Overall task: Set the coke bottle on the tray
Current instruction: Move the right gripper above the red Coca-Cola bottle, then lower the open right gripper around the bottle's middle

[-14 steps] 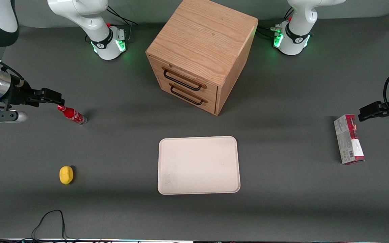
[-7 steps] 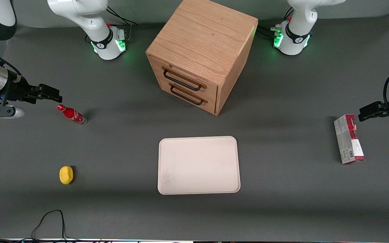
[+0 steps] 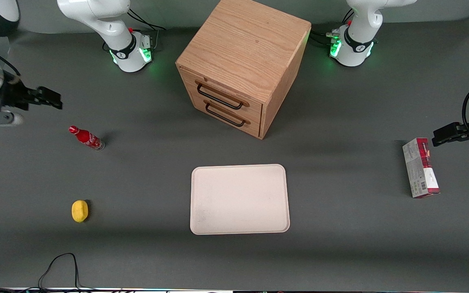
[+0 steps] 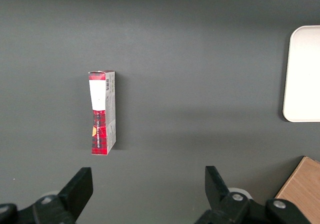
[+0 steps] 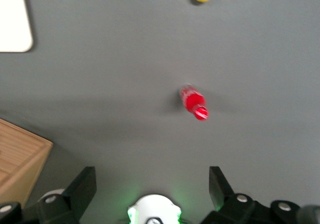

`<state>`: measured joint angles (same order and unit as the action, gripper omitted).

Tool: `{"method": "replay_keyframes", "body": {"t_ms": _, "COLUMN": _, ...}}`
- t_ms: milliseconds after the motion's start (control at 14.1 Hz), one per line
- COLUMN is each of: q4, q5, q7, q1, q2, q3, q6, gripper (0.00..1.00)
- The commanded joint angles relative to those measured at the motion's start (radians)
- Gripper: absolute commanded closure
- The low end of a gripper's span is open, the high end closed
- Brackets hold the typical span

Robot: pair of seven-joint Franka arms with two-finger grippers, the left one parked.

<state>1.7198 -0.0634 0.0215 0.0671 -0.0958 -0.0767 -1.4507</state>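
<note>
The coke bottle (image 3: 86, 138) is small, slim and red with a red cap, and it stands on the grey table toward the working arm's end. The right wrist view shows the coke bottle (image 5: 193, 102) from above, with nothing touching it. My gripper (image 3: 51, 99) hangs above the table, farther from the front camera than the bottle and well apart from it. In the right wrist view the gripper (image 5: 152, 184) is open, with a white, green-lit robot base showing between its fingers. The cream-white tray (image 3: 239, 198) lies flat mid-table with nothing on it; one of its corners (image 5: 14, 18) shows in the right wrist view.
A wooden two-drawer cabinet (image 3: 242, 65) stands mid-table, farther from the front camera than the tray. A small yellow object (image 3: 79, 211) lies nearer the camera than the bottle. A red-and-white carton (image 3: 420, 167) lies toward the parked arm's end. A black cable (image 3: 59, 264) loops at the front edge.
My gripper has drawn away from the bottle's cap, moving farther from the front camera and toward the table's end. The bottle has stayed where it was.
</note>
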Motion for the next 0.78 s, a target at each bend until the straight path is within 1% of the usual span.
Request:
{"method": "replay_keyframes", "body": {"t_ms": 0, "q4": 0.116, "q5": -0.018, "q7": 0.093, "q1": 0.010, "q2": -0.151, "q3": -0.070, "q6": -0.004, "gripper": 0.00}}
{"method": "replay_keyframes", "body": {"t_ms": 142, "q4": 0.168, "q5": -0.018, "q7": 0.117, "q1": 0.010, "q2": -0.206, "q3": -0.090, "q6": -0.016, "gripper": 0.00}}
{"method": "replay_keyframes", "body": {"t_ms": 426, "q4": 0.208, "q5": -0.018, "q7": 0.143, "q1": 0.010, "q2": -0.212, "q3": -0.113, "q6": -0.051, "gripper": 0.00}}
{"method": "replay_keyframes", "body": {"t_ms": 568, "q4": 0.294, "q5": -0.019, "q7": 0.144, "q1": 0.011, "q2": -0.219, "q3": -0.130, "q6": -0.135, "gripper": 0.00}}
{"method": "replay_keyframes", "body": {"t_ms": 710, "q4": 0.444, "q5": -0.019, "q7": 0.146, "q1": 0.011, "q2": -0.257, "q3": -0.139, "q6": -0.288, "gripper": 0.00}}
